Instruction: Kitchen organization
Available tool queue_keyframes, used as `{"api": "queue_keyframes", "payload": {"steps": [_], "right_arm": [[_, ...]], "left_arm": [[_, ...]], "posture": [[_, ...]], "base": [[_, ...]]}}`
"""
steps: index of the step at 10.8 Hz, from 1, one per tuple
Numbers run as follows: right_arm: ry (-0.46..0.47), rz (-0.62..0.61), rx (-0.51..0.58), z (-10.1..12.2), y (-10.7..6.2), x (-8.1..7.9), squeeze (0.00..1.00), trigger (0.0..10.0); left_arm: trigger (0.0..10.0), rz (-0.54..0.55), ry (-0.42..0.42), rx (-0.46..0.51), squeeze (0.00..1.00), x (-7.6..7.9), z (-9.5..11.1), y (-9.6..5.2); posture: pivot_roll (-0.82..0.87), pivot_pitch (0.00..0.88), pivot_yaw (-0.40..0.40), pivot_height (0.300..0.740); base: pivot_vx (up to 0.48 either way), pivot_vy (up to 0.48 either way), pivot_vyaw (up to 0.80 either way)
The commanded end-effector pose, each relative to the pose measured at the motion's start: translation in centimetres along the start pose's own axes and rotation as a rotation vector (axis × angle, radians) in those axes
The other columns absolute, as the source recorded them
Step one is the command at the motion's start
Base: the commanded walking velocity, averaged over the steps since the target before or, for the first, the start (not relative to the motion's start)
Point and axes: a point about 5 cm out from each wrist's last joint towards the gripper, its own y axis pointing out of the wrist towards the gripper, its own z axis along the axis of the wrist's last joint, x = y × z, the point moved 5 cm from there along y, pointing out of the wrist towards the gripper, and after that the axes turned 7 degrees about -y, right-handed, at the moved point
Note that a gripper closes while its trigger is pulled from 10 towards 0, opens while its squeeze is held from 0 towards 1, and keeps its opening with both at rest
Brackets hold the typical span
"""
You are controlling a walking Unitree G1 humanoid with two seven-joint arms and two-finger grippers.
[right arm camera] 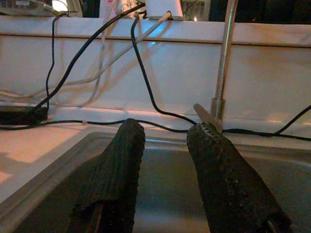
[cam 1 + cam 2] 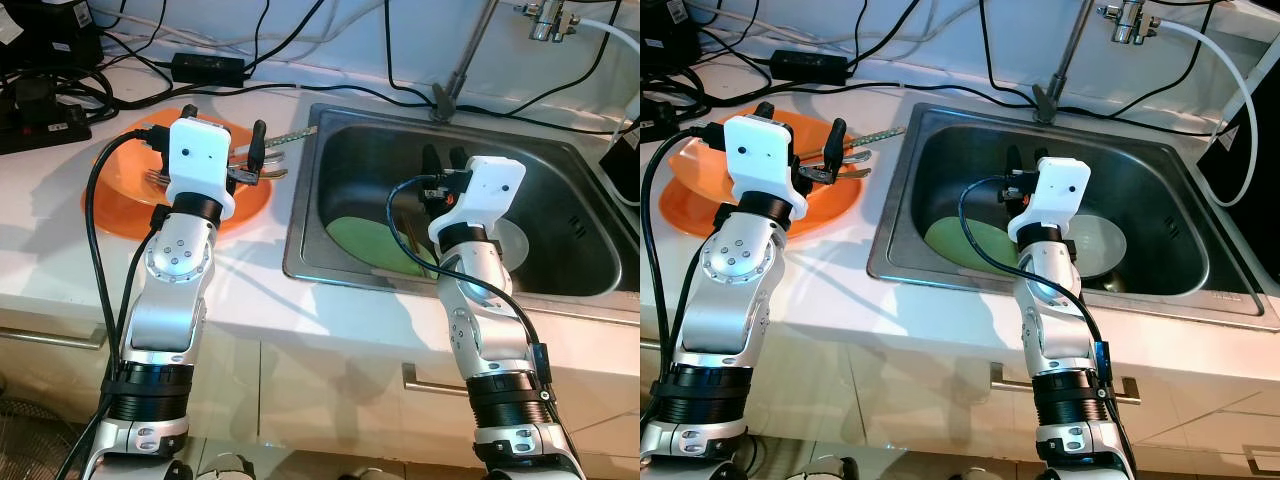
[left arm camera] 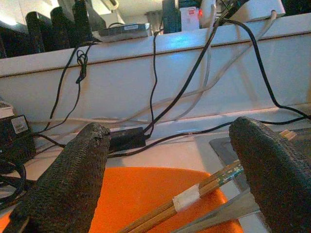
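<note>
Left eye view: the steel sink is the largest thing, sunk in the white counter, with a green plate and a white plate lying in its basin, likely waiting to be sorted. The orange plate sits on the counter beside it, carrying chopsticks and a fork, apparently gathered there. The left gripper hovers over that plate, fingers spread wide. The right gripper hangs above the sink, fingers slightly apart, holding nothing I can make out
</note>
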Motion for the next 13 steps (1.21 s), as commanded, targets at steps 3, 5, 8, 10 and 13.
{"api": "queue_keyframes", "payload": {"steps": [3, 5, 8, 10, 13], "right_arm": [[-0.011, -0.011, -0.011, 0.0, 0.3, 0.5, 0.00, 10.0], [0.022, 0.029, -0.004, -0.2, 0.1, -0.1, 0.00, 10.0], [0.023, 0.030, -0.008, -0.3, 0.0, -0.1, 0.00, 10.0], [0.023, 0.032, -0.009, -0.3, 0.0, -0.1, 0.00, 10.0], [0.024, 0.032, -0.013, -0.5, -0.1, -0.1, 0.00, 10.0]], "left_arm": [[10.0, -0.020, -0.006, 0.016, 0.00, 0.5, 0.4, 0.3], [10.0, -0.038, 0.009, 0.020, 0.00, 0.8, 0.4, 0.2], [10.0, -0.039, 0.011, 0.021, 0.00, 0.9, 0.5, 0.2], [10.0, -0.041, 0.022, 0.028, 0.00, 0.9, 0.6, 0.2], [10.0, -0.161, 0.145, 0.135, 0.00, 2.7, 3.0, -0.1]], "posture": [[-0.03, 0.050, -0.100, 0.740], [-0.02, 0.054, -0.104, 0.740], [-0.02, 0.057, -0.106, 0.740], [-0.02, 0.057, -0.106, 0.740], [-0.02, 0.060, -0.109, 0.740]], "base": [[0.000, 0.000, 0.00], [0.000, 0.000, 0.00], [0.000, 0.000, 0.00], [0.000, 0.000, 0.00], [0.000, 0.000, 0.00]]}}
